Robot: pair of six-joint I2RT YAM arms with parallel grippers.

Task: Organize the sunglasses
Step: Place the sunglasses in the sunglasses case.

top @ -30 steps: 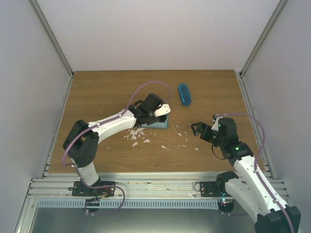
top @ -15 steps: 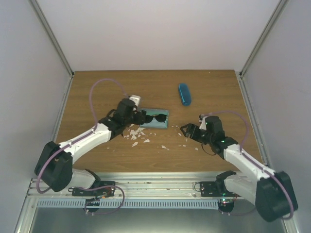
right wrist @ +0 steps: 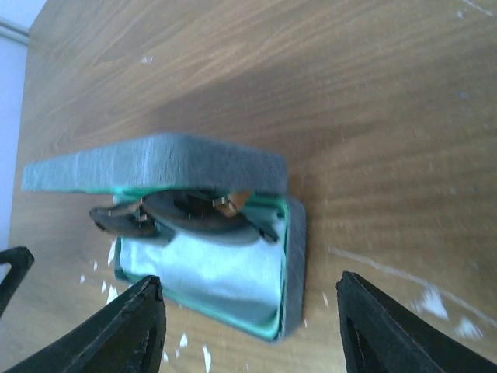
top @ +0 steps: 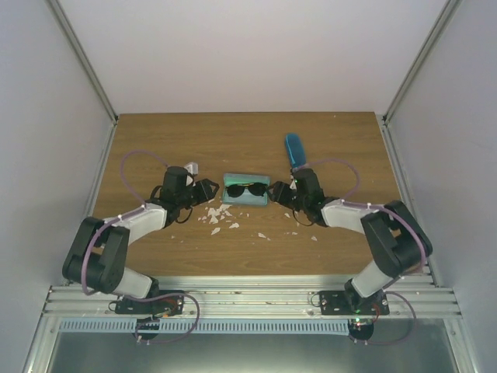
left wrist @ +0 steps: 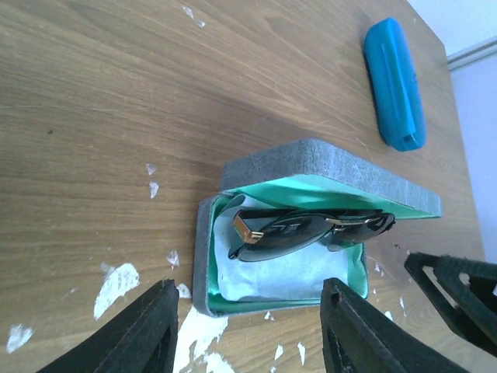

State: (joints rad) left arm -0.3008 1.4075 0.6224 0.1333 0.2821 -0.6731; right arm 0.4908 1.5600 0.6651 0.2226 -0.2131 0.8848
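Note:
The black round-lens sunglasses (top: 245,189) lie inside the open grey-blue rectangular case (top: 262,197) with teal lining. They also show in the left wrist view (left wrist: 311,231) and the right wrist view (right wrist: 194,214). The case lid (left wrist: 326,159) stands up behind them. My left gripper (top: 205,189) is open and empty just left of the case (left wrist: 203,256). My right gripper (top: 278,191) is open and empty just right of the case (right wrist: 293,256). Both sets of jaws stand wide, facing the case ends. The reddish-brown pair is out of view.
The bright blue oval case (top: 294,150) lies shut behind the right gripper, and also shows in the left wrist view (left wrist: 396,85). White paint chips (top: 217,217) dot the wood in front of the grey case. Grey walls enclose the table.
My left gripper has drawn back left off the case, leaving it open with the black sunglasses showing. My right gripper has moved left up to the case's right end.

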